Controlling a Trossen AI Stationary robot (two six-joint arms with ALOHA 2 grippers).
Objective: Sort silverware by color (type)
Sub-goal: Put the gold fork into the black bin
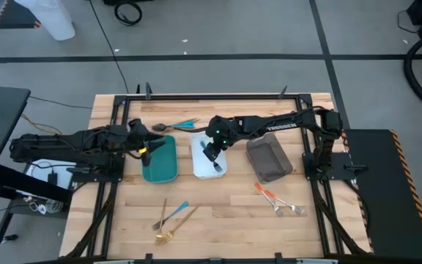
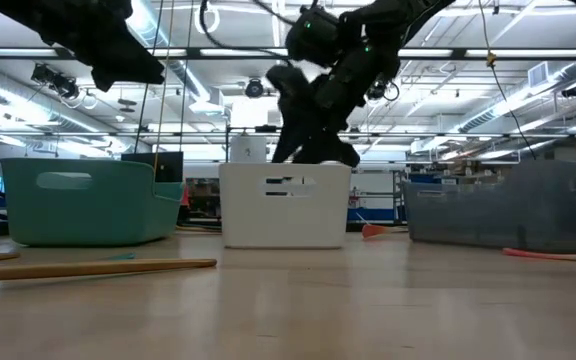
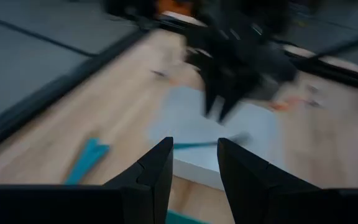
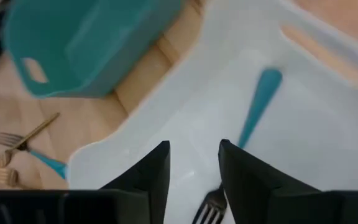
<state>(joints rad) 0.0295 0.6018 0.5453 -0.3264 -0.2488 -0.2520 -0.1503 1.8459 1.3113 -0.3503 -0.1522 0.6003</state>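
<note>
Three trays stood in a row across the table: a teal tray (image 1: 160,160), a white tray (image 1: 209,163) and a grey-brown tray (image 1: 269,159). Your right gripper (image 1: 211,152) hung over the white tray with its fingers (image 4: 146,171) apart and nothing between them; a blue-handled fork (image 4: 244,140) lay on the tray floor directly beneath, apparently just let go. Your left gripper (image 1: 146,147) hovered at the back-left corner of the teal tray, fingers (image 3: 151,171) parted and empty.

The unsorted silverware lay in four places. A mixed cluster (image 1: 171,218) of gold and blue-handled pieces sat at the front of the table, left of centre. Orange-handled pieces (image 1: 277,199) sat in front of the grey-brown tray, and more behind it. A few more pieces (image 1: 180,124) lay behind the teal and white trays.

To finish this drop well, you would have lifted the right gripper straight up, fingers kept wide, so that neither tip caught the fork or the tray wall. For the following pick, the orange-handled groups lay nearest your right arm; a grasp across one handle, clear of its neighbours, would have avoided dragging two at once.
</note>
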